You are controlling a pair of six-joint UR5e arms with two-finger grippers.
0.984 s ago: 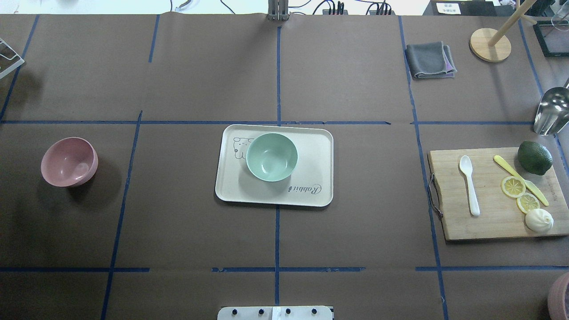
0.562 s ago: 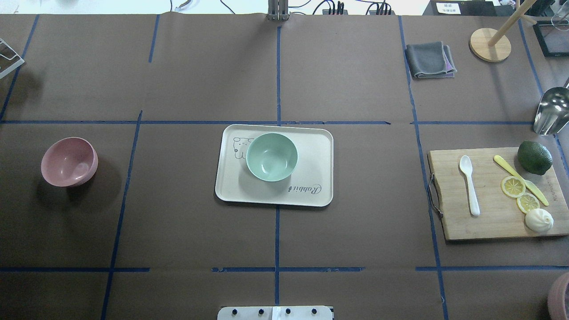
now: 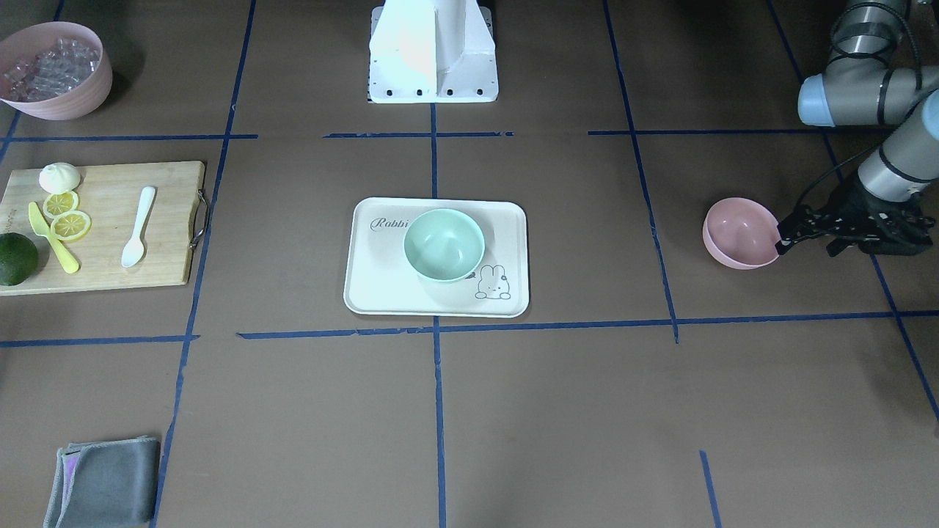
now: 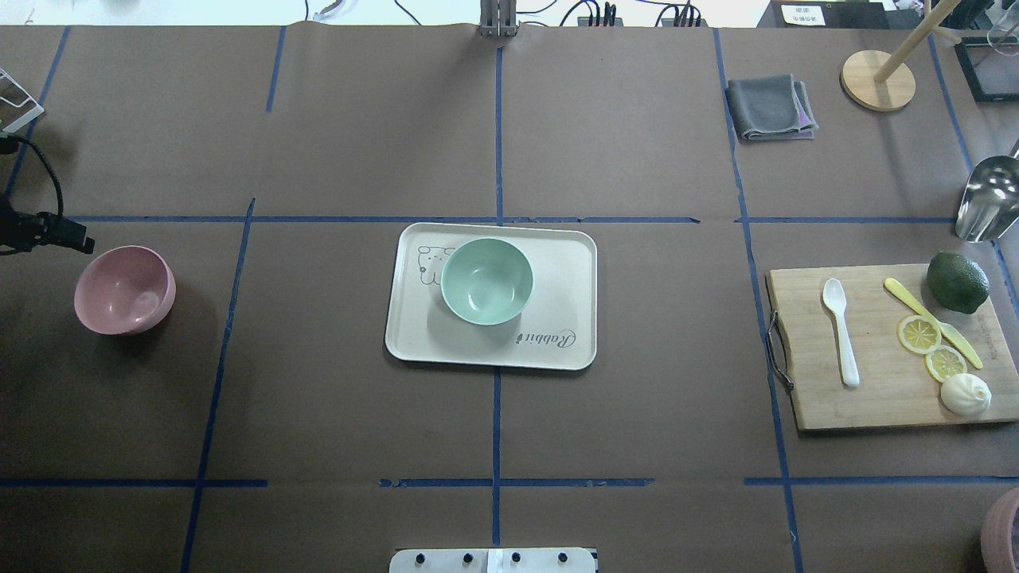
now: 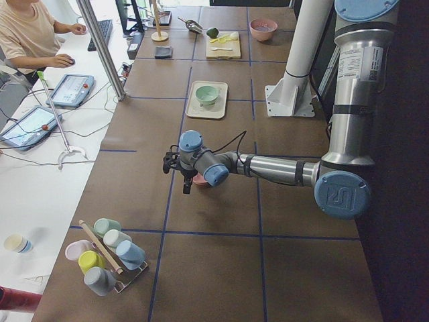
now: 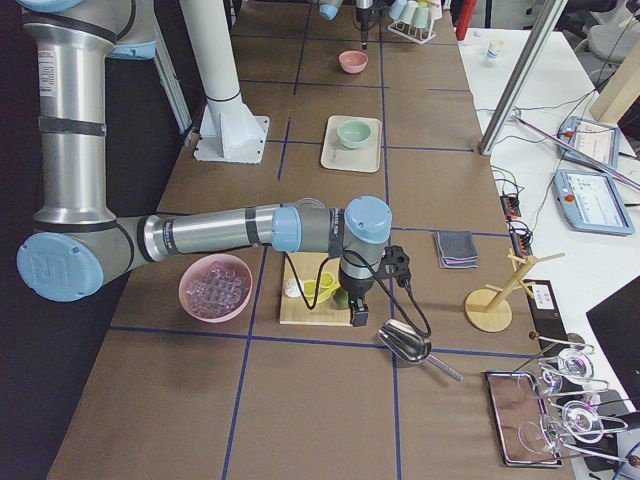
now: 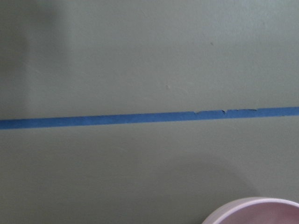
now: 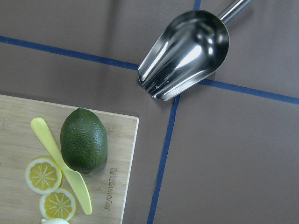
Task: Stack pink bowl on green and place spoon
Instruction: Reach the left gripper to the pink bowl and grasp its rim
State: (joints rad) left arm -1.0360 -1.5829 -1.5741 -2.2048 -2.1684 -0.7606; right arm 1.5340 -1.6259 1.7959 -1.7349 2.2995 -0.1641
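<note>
The brown table is carrying everything, and none of the task is showing as done yet. The wooden cutting board is lying well apart from the tray, on the robot's right of it. The tray itself is sitting in the middle, with the green bowl standing upright on it and holding nothing. The pink bowl is resting upright on the bare table well apart from the tray, on the robot's left of it, so the stacking remains to be done. The white spoon is lying flat on the cutting board, on the part nearer the tray, untouched. The left fingers are hanging just beside the pink bowl's rim, on the side away from the tray; they are spread, and they look to be holding nothing. The right fingers are hovering beyond the cutting board's end farthest from the tray, and whether they are spread or closed cannot be told. I judge the pink-bowl pickup to be the step in hand, with the spoon left for afterwards.
</note>
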